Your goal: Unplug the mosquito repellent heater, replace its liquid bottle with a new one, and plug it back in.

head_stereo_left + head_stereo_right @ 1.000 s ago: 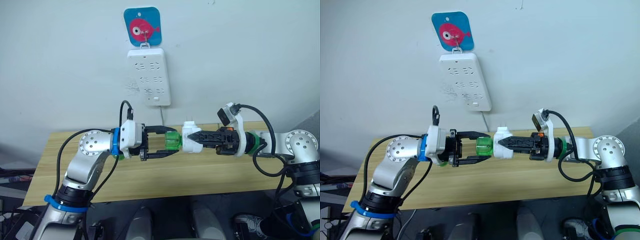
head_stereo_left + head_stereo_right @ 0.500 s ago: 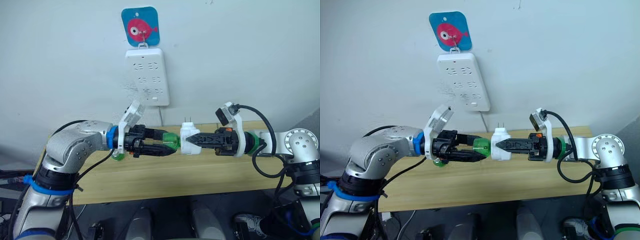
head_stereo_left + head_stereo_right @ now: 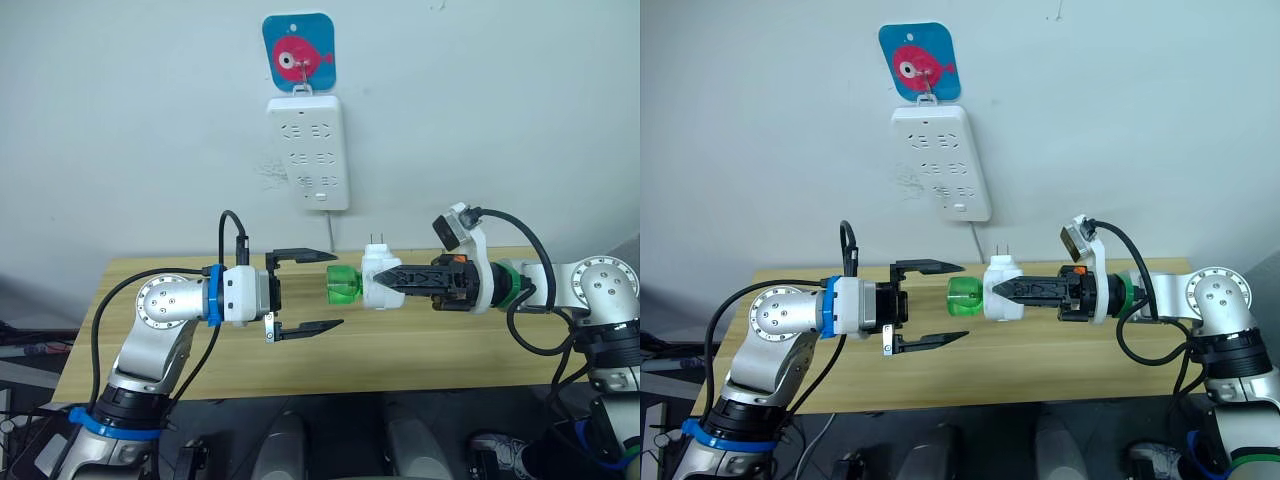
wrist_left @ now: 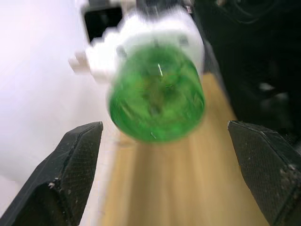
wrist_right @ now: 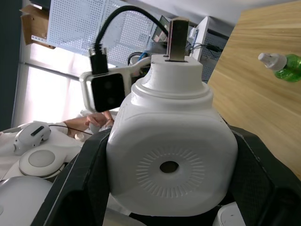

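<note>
The white mosquito repellent heater [image 3: 376,278] hangs in the air above the table with its two prongs pointing at the wall. My right gripper [image 3: 392,282] is shut on it from the right. A green liquid bottle [image 3: 343,283] sticks out of the heater's left side. My left gripper [image 3: 305,291] stands open a little to the left of the bottle, one finger toward the wall and one toward me, touching nothing. In the left wrist view the bottle's base [image 4: 157,99] faces me between the two fingers [image 4: 70,183]. The heater's vent side [image 5: 169,155] faces the right wrist camera.
A long white power strip [image 3: 308,150] hangs on the wall under a blue fish sticker [image 3: 298,52]. The wooden table [image 3: 420,345] lies below both arms. A second green bottle with a white cap [image 5: 282,66] lies on the table.
My left gripper, shut on the green bottle half a second ago with the wrist rolled, has opened, rolled back and drawn away to the left. The bottle stayed in the heater.
</note>
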Robot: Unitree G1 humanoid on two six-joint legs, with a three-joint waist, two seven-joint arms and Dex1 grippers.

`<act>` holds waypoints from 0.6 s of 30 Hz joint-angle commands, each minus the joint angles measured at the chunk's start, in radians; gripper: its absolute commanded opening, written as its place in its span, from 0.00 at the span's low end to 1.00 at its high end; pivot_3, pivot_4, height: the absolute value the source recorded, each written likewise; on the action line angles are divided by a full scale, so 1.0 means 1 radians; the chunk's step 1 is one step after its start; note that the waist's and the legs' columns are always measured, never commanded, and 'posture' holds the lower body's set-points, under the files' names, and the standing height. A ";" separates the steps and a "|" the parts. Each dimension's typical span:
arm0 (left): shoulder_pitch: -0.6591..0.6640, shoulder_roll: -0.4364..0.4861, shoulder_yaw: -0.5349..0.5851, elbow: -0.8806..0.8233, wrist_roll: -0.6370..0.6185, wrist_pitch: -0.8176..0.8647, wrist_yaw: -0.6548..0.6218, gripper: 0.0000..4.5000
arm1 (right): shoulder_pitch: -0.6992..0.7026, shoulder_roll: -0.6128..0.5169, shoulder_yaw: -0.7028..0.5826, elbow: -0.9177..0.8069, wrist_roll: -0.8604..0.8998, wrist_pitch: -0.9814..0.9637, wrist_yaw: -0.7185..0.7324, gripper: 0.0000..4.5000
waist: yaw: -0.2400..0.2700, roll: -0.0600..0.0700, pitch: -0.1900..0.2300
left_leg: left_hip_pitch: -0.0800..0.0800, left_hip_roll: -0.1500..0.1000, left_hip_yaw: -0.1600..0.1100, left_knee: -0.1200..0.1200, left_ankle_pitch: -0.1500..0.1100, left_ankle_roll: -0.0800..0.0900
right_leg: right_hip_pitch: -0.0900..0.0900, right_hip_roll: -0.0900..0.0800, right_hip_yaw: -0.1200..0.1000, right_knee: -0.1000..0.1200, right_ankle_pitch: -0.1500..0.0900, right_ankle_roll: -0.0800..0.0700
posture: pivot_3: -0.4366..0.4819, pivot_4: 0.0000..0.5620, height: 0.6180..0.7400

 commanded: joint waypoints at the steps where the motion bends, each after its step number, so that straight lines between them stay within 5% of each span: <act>1: -0.032 -0.028 0.007 0.013 0.020 -0.059 0.040 1.00 | -0.014 0.001 -0.018 -0.017 0.026 -0.003 0.017 0.66 | 0.000 0.000 0.000 | 0.000 0.000 0.000 0.000 0.000 0.000 | 0.000 0.000 0.000 0.000 0.000 0.000 | 0.42 0.34 0.95; 4: -0.047 -0.046 -0.018 0.027 0.027 -0.073 0.042 1.00 | -0.015 0.005 -0.016 -0.018 0.027 -0.005 0.013 0.66 | 0.000 0.000 0.000 | 0.000 0.000 -0.001 0.000 0.000 0.000 | 0.000 0.000 -0.001 0.000 0.000 0.000 | 0.42 0.34 0.95; 7: -0.049 -0.046 -0.031 0.027 0.021 -0.070 0.032 0.87 | -0.016 0.007 -0.016 -0.020 0.026 -0.007 0.011 0.66 | -0.001 0.000 0.000 | 0.000 0.000 0.000 0.000 0.000 0.000 | 0.000 0.000 0.000 0.000 0.000 0.000 | 0.41 0.34 0.95; 12: -0.042 -0.018 -0.030 -0.012 -0.017 -0.045 0.008 0.52 | -0.014 0.007 -0.015 -0.021 0.024 -0.010 0.006 0.66 | -0.005 0.000 0.000 | 0.000 0.000 -0.001 0.000 0.000 0.000 | 0.000 0.001 -0.001 0.001 0.000 0.000 | 0.41 0.35 0.95; 14: -0.052 0.010 -0.024 -0.029 -0.039 -0.001 -0.008 0.51 | -0.013 0.007 -0.016 -0.021 0.019 -0.011 0.005 0.66 | -0.006 0.000 0.000 | 0.000 0.000 -0.001 0.000 0.000 0.000 | 0.000 0.001 -0.001 0.001 0.000 0.000 | 0.42 0.35 0.95; 18: -0.102 0.130 -0.032 -0.093 -0.186 0.404 0.007 0.51 | -0.009 0.004 -0.021 -0.023 0.002 -0.005 0.013 0.66 | -0.009 0.000 0.000 | 0.000 0.000 -0.001 0.000 0.000 0.000 | 0.000 0.001 -0.001 0.001 0.000 0.000 | 0.43 0.35 0.95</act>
